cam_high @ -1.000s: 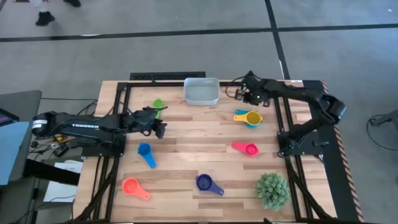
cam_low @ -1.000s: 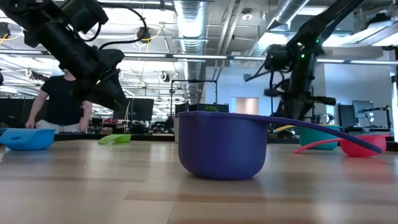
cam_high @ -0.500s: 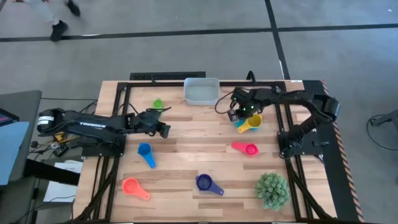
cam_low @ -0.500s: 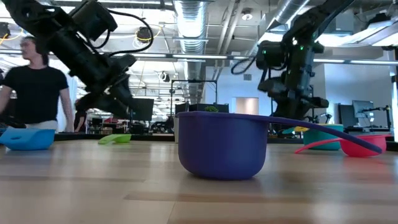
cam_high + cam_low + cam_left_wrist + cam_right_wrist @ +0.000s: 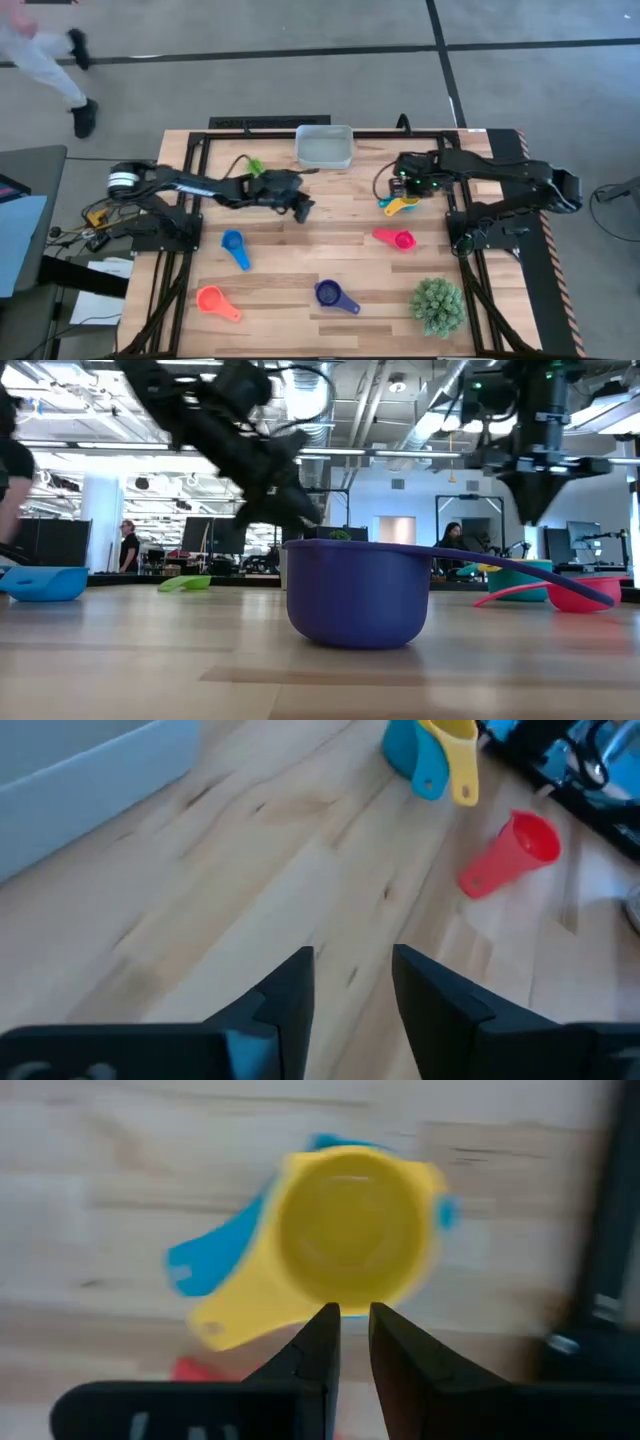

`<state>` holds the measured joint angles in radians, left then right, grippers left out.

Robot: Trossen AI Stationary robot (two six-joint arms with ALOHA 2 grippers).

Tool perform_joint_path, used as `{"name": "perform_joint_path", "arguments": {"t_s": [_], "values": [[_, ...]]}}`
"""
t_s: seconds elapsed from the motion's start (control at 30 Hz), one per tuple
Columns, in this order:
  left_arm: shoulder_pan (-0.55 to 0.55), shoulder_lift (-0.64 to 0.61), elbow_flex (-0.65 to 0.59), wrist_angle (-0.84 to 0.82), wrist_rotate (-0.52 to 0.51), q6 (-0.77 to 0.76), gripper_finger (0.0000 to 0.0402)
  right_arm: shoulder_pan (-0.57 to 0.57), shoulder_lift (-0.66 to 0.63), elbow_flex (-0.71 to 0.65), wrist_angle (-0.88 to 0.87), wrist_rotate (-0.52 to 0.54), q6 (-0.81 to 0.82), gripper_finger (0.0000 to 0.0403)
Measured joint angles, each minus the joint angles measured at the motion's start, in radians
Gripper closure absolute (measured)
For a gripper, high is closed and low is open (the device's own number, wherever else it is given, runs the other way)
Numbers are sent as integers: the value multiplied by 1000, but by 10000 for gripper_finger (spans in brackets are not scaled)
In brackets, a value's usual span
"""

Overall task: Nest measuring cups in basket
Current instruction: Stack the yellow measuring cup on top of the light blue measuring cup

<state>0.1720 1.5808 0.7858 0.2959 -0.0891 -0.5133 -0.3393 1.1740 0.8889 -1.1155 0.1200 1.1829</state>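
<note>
The pale basket [image 5: 323,147] stands at the table's far edge. A yellow-orange cup [image 5: 345,1230] sits nested inside the teal cup [image 5: 198,1266], right of centre. Green [image 5: 254,166], blue [image 5: 235,247], orange-red [image 5: 213,300], purple [image 5: 334,295] and pink [image 5: 396,238] cups lie singly on the wood. My right gripper [image 5: 353,1313] hangs just above the yellow-orange cup, pointing down, its fingers shut but for a thin slit, touching nothing. My left gripper [image 5: 303,208] hovers over bare wood near the table's middle, open by a small gap and empty.
A round spiky green plant [image 5: 437,305] stands at the near right corner. Black frame rails run along both sides of the table [image 5: 300,250]. Bare wood lies between the basket and the near row of cups. A person walks on the floor beyond the far left corner.
My left gripper has swept toward the table's right, from beside the green cup to the middle. My right gripper has come from the far edge toward the near edge and risen over the yellow-orange and teal cups, now pointing straight down.
</note>
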Motion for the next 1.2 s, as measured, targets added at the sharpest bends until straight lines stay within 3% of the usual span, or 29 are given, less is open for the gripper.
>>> {"name": "perform_joint_path", "arguments": {"t_s": [0.23, 0.57, 0.83, 1.0, 1.2], "values": [[48, 240, 293, -126, 68, 52, 319, 15, 4, 0, -151, 56, 76, 322], [64, 471, 553, -120, 168, 88, 370, 131, 91, -48, -56, -39, 100, 322], [63, 536, 626, -112, 215, 129, 394, 189, 116, -56, 18, 58, 145, 322], [64, 531, 627, -130, 212, 127, 401, 102, 125, -54, 79, 128, 34, 322], [63, 512, 627, -195, 191, 119, 401, -8, 217, -54, 215, 105, -115, 322]]}}
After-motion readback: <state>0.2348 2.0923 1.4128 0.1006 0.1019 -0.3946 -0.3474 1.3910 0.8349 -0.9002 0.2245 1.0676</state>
